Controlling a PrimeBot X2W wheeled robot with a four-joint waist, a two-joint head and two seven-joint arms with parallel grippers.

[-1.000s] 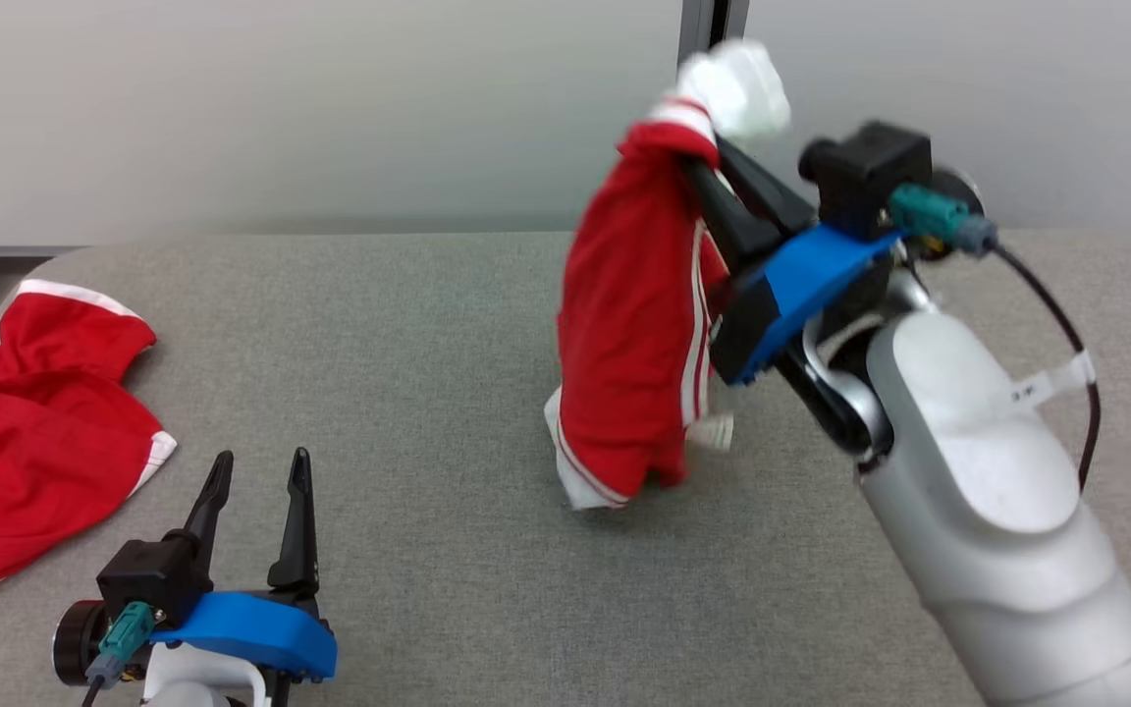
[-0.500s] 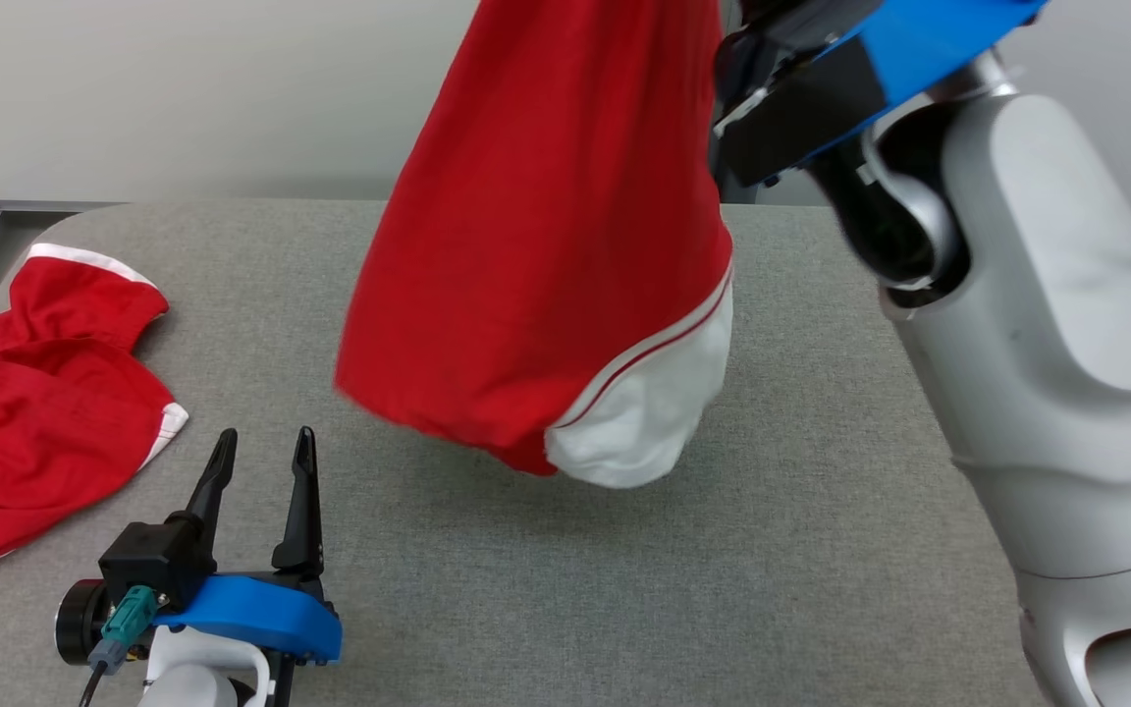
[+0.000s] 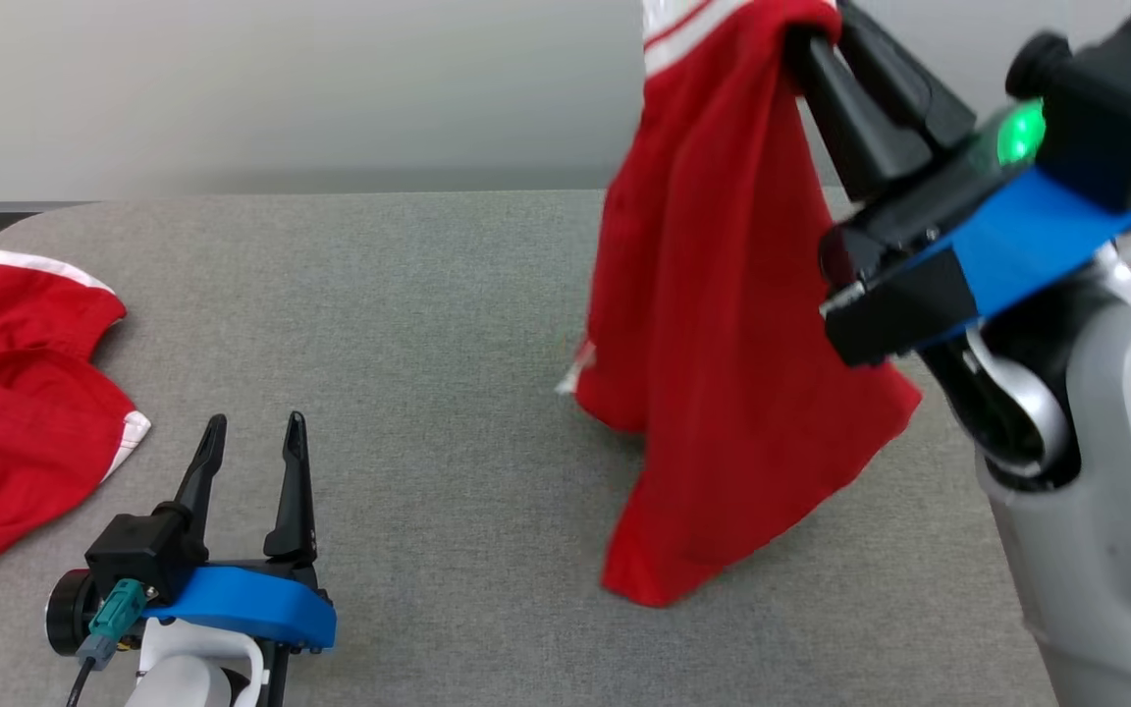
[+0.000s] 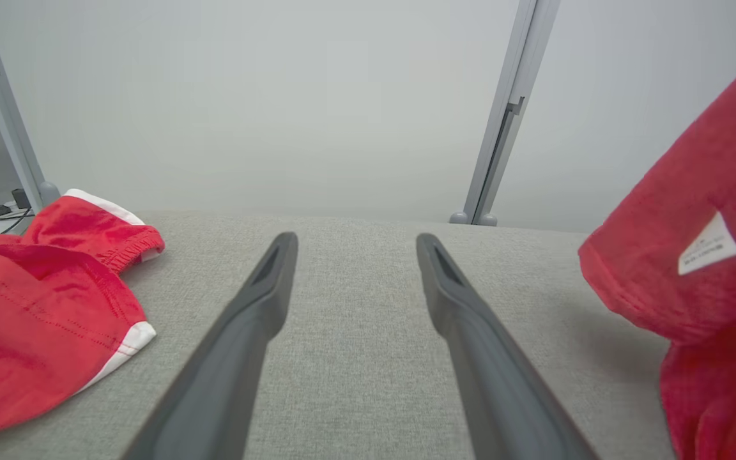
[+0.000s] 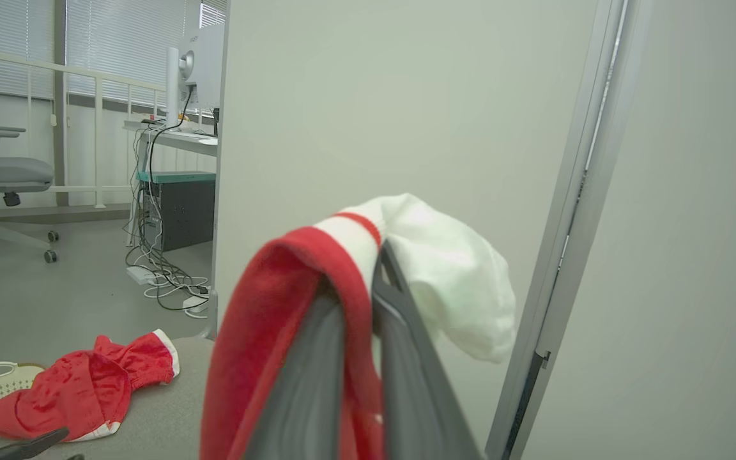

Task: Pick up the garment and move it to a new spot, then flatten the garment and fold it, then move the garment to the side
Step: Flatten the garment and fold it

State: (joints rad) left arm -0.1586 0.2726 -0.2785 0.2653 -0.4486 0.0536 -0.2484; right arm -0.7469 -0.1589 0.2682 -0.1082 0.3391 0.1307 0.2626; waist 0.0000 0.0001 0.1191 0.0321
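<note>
Garments, two: the held garment (image 3: 723, 324) hangs over the table (image 3: 408, 295), clamped in the right gripper (image 3: 826, 25) (white band up); the other garment (image 3: 16, 412) lies left; the left gripper (image 3: 253, 424) stands parted.

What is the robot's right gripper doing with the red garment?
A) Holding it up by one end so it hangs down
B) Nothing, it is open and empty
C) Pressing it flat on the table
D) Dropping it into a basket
A: the right gripper is shut on the top end of the red garment, which hangs down from its fingers towards the grey table.
</note>
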